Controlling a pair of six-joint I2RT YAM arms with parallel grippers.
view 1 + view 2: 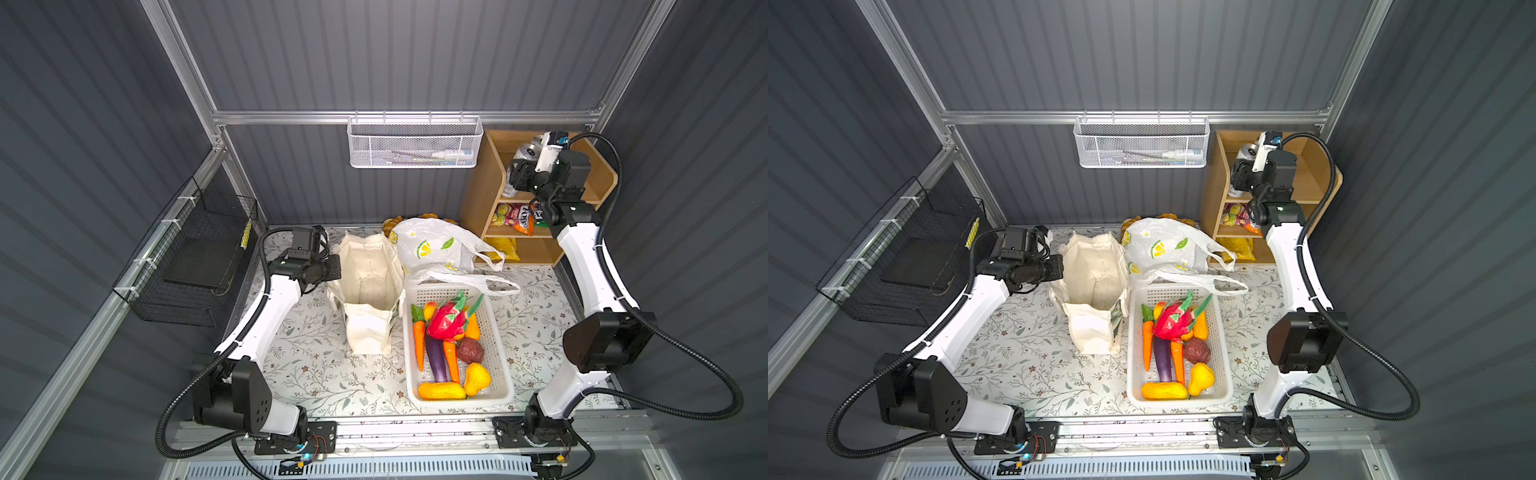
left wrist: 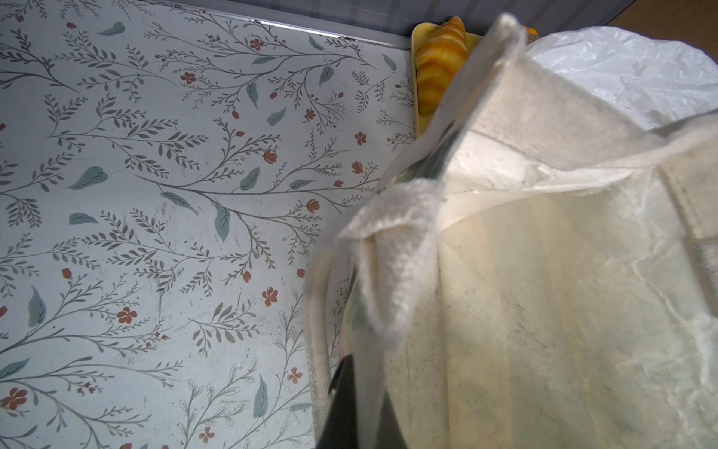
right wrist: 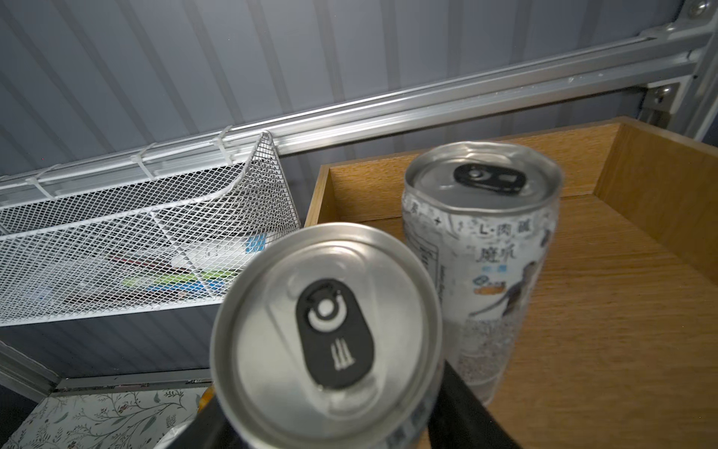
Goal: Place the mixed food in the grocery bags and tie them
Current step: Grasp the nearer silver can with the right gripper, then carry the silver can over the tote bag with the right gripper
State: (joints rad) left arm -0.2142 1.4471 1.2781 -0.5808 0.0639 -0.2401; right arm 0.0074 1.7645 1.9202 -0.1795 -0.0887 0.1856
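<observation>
Mostly hidden in the wrist views: left gripper (image 2: pixel 344 404) behind canvas tote (image 2: pixel 544 311); right gripper (image 3: pixel 330 408) cropped around can (image 3: pixel 328 334).

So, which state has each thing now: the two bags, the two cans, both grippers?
canvas tote, upright, mouth open, handles untied.
plastic bag, slumped, untied, handles loose.
left gripper, shut on canvas tote rim.
near can, unopened, gripped.
far can, upright on shelf, rim dented.
right gripper, shut on near can.
</observation>
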